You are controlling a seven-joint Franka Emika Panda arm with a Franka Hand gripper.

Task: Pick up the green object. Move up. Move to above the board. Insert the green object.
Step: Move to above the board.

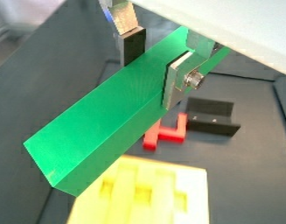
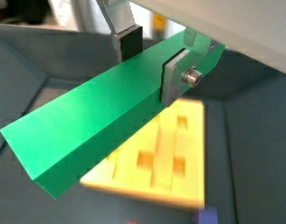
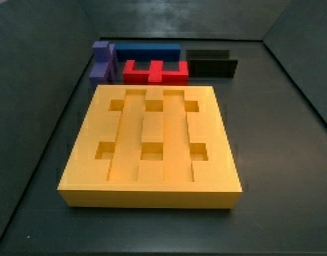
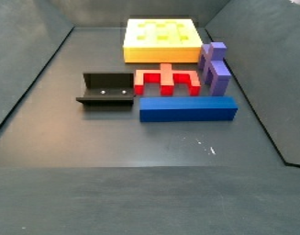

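Dark floor lies far below: the gripper (image 2: 151, 59) clamps the green object (image 2: 104, 122) between its fingers (image 2: 174, 77), lifted, the board (image 2: 174, 157) beneath, insertion left.

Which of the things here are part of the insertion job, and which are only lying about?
Job:
- green object, clamped in the gripper, seen only in both wrist views
- board

Lying about:
- red notched block
- blue block
- purple block
- fixture, part of the rig

gripper (image 2: 151, 59) aloft, fingers (image 2: 177, 77) clamp green object (image 2: 93, 127) | board (image 3: 152, 140) top unobstructed | red block (image 3: 154, 71) just behind board
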